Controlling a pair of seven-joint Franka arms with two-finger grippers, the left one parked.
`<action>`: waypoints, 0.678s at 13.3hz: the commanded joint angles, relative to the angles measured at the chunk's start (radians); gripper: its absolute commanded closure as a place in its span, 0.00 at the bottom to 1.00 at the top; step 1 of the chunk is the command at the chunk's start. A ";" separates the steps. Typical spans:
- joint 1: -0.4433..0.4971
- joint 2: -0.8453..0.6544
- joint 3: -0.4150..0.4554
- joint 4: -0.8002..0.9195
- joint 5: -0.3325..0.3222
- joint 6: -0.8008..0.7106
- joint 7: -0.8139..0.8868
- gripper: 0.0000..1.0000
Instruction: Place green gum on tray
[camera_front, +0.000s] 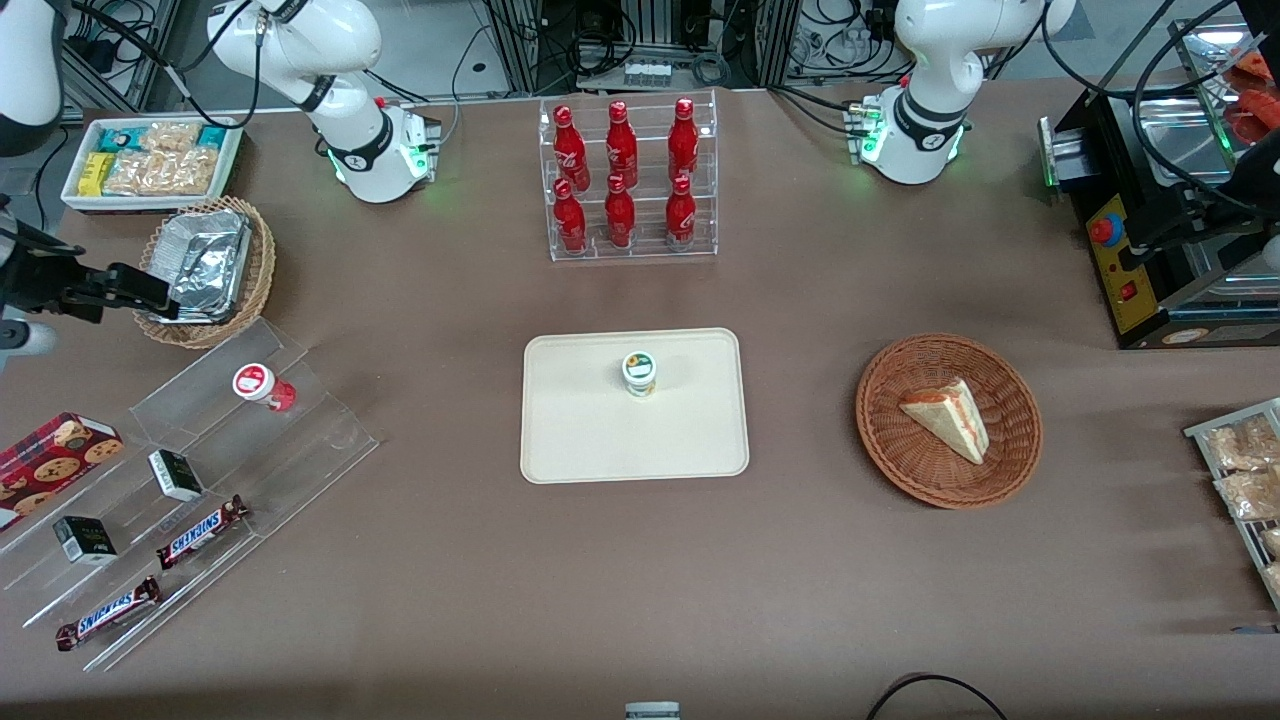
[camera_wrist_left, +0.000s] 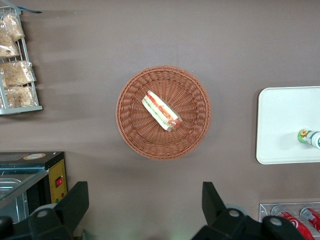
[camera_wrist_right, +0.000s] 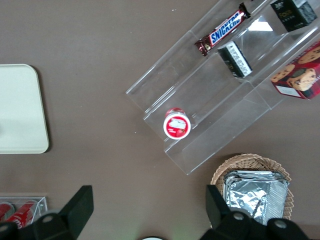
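Small green-lidded cylindrical gum bottle (camera_front: 640, 373) upright at frame centre on cream rectangular tray (camera_front: 570, 440); gripper (camera_front: 150, 293) at left edge, well apart, jaws spread wide, empty.

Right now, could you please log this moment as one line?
green gum: upright on tray | gripper: open, empty, above foil basket | task: placed

We see even, bright overhead light with soft shadows, such as the faint one beside the green gum (camera_front: 640, 374) on the tray (camera_front: 570, 440). Glare whitens the foil (camera_front: 205, 262), and the gripper (camera_wrist_right: 147, 212) looks dark and slightly soft.
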 joint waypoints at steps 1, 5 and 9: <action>-0.003 0.023 0.026 0.030 -0.007 -0.005 0.005 0.00; 0.046 0.023 0.017 0.030 -0.009 -0.014 0.011 0.00; 0.046 0.023 0.015 0.030 -0.006 -0.016 0.011 0.00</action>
